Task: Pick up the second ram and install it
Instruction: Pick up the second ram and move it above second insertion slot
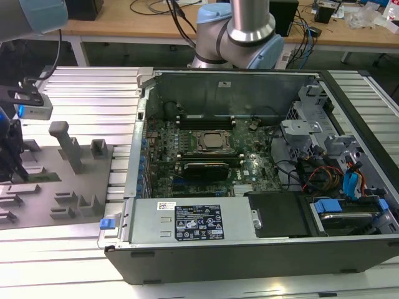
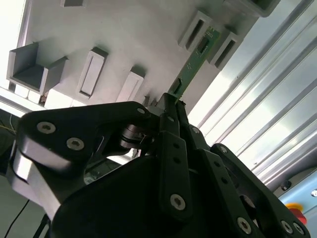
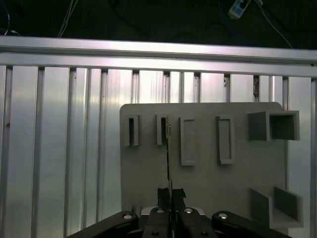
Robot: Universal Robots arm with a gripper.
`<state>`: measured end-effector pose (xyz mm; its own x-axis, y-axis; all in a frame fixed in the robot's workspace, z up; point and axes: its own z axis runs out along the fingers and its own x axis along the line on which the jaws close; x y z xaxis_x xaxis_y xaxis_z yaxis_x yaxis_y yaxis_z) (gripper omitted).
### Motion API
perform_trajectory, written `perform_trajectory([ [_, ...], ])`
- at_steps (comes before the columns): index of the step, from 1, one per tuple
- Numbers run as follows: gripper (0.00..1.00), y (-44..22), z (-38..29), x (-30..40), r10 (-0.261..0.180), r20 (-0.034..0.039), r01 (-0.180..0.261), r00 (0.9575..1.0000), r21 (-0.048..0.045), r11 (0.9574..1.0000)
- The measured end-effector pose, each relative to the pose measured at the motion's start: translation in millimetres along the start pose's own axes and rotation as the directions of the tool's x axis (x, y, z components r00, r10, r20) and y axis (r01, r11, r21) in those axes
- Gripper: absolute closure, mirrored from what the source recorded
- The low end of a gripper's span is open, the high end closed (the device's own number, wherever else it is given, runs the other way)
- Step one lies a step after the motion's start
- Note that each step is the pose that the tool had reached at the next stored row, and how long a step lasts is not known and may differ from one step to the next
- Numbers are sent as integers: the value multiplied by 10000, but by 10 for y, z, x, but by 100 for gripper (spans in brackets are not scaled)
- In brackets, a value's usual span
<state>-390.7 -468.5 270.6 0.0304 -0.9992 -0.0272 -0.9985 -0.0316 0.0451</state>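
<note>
The second ram (image 2: pixel 195 59) is a thin green stick with dark chips, and my gripper (image 2: pixel 171 103) is shut on its near end. Its far end reaches between two slotted grey blocks (image 2: pixel 190 29) on the grey holder plate (image 2: pixel 124 34). In the first wrist view the ram (image 3: pixel 169 148) shows edge-on as a thin line running from the gripper (image 3: pixel 171 194) up to a slotted block (image 3: pixel 162 130). In the exterior view the gripper (image 1: pixel 15 169) hangs over the holder plate (image 1: pixel 43 208) at the far left, well away from the open computer case (image 1: pixel 249 156).
Upright grey posts and blocks (image 1: pixel 67 146) stand on the holder plate. The case holds the motherboard with its processor socket (image 1: pixel 212 142), a black card (image 1: pixel 202 169), cables (image 1: pixel 318 171) and a power supply (image 1: pixel 187 221). Ribbed aluminium table (image 1: pixel 93 99) lies all around.
</note>
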Motion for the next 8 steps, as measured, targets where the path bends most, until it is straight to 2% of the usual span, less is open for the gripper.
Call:
perform_trajectory([
  [8,87,6,-129,-5,0,0,0,10000,1,10000],
])
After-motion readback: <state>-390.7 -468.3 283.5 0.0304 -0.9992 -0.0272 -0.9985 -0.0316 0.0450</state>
